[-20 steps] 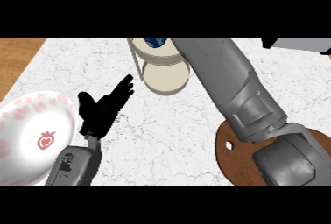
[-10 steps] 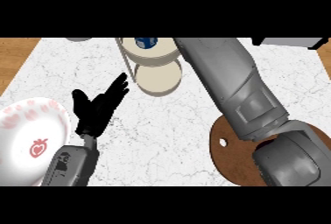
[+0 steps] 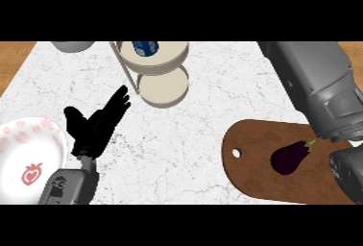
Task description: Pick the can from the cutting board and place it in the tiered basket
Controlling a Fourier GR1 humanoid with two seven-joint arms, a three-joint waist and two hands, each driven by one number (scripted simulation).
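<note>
- Blue can (image 3: pixel 144 47) sits in upper tier of the tiered basket (image 3: pixel 172 55), top centre of counter (image 3: pixel 212 96).
- Lower tier shows just below it, bare.
- Left hand (image 3: pixel 96 123) open, fingers straight, close together, holding nothing; beside the plate (image 3: pixel 21 153) at left.
- Right hand: out of view, only grey forearm (image 3: pixel 315 81) at right edge.
- Cutting board (image 3: pixel 255 163) lower right, w/ eggplant (image 3: pixel 291 156) lying on it.

The left hand (image 3: pixel 96 126) is matte black, with slim, tapering fingers and a thumb. Its grey forearm (image 3: pixel 69 186) at seven o'clock carries a small dark marking on its casing. At three o'clock the right forearm (image 3: pixel 320 81) is bulky grey, built of smooth jointed shells.
</note>
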